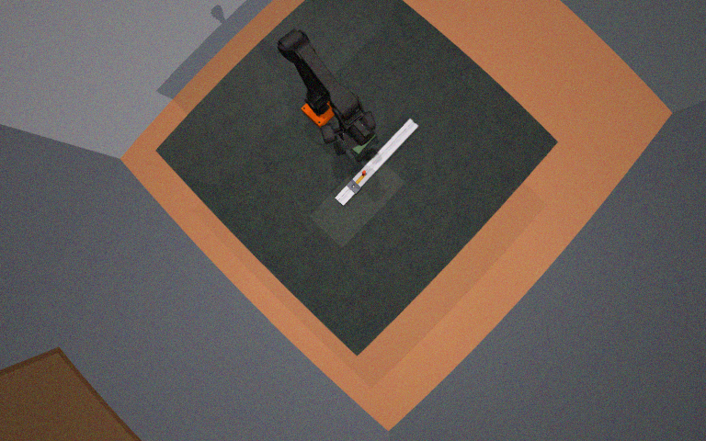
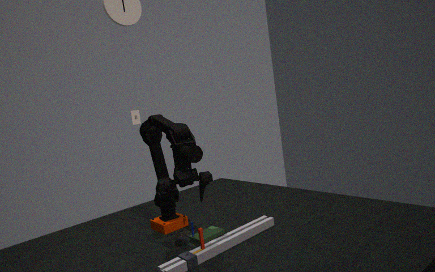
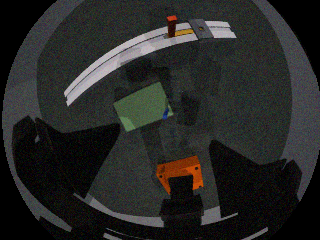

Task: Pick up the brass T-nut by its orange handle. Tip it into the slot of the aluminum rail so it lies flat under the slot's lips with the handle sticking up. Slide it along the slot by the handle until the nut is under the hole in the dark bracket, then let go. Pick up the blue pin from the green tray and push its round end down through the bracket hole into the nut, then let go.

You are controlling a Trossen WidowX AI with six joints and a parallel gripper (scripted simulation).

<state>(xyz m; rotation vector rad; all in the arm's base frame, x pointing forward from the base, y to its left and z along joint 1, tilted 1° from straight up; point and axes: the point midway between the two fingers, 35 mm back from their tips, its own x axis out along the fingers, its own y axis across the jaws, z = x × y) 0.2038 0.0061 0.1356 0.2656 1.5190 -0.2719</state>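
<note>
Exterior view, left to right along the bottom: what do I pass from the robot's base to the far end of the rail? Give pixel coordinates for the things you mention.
Orange base (image 1: 309, 113) (image 2: 165, 228) (image 3: 180, 166) → blue pin (image 2: 192, 229) (image 3: 166, 114) → orange handle (image 1: 364, 173) (image 2: 201, 238) (image 3: 172, 27) → far end of the aluminum rail (image 1: 408, 128) (image 2: 267, 222) (image 3: 75, 92).

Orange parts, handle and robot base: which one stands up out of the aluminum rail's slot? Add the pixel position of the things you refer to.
The T-nut's slim orange handle (image 1: 364, 173) (image 2: 201, 238) (image 3: 172, 27), beside the dark bracket (image 1: 353, 186) (image 2: 188, 257) (image 3: 201, 29); the broad base sits apart.
</note>
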